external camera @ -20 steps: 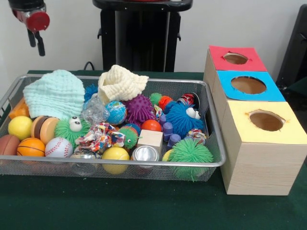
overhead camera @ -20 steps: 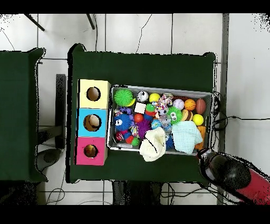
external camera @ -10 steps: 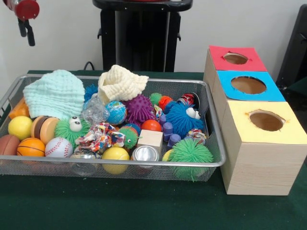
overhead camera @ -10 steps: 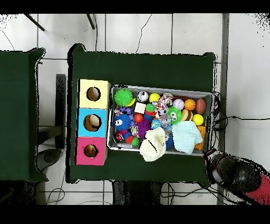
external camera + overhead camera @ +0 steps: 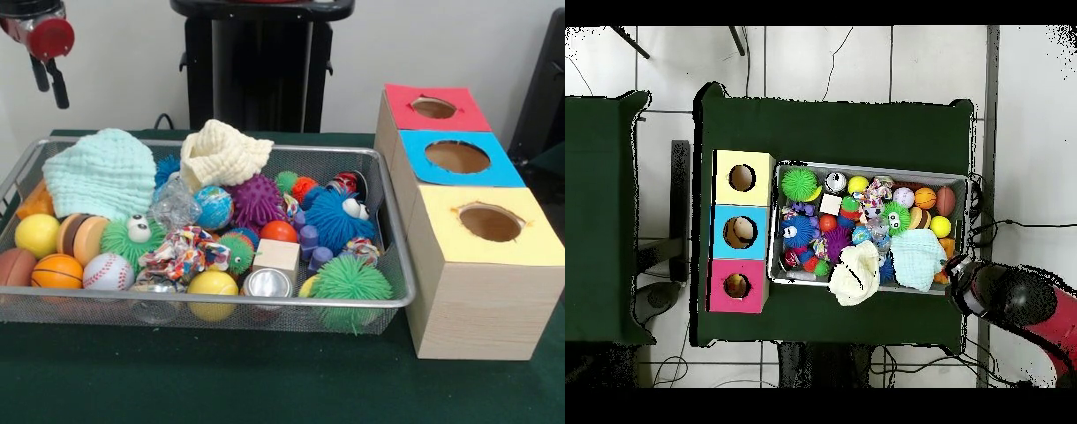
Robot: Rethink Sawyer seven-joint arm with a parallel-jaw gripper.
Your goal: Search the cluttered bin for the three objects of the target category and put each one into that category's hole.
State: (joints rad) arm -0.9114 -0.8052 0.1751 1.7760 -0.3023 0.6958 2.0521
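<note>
**Bin full, gripper high at its corner**

Bin point(image 5: 388, 231) of wire mesh sits on the green table point(image 5: 265, 380), packed with toys, just beside a row of three wooden boxes. The boxes have a yellow top point(image 5: 490, 225), a blue top point(image 5: 459, 159) and a red top point(image 5: 434, 108), each with a round hole.

Inside the bin, a mint cloth point(image 5: 101, 172) and a cream cloth point(image 5: 222, 152) lie along the far side. Among the rest are a blue fuzzy ball with eyes point(image 5: 338, 215), a purple spiky ball point(image 5: 257, 200), a green spiky ball point(image 5: 351, 281), a wooden block point(image 5: 277, 257), a baseball point(image 5: 107, 273) and a small basketball point(image 5: 56, 271).

The gripper point(image 5: 48, 78) hangs well above the bin's corner by the mint cloth, holding nothing; its dark fingers are parted.
</note>
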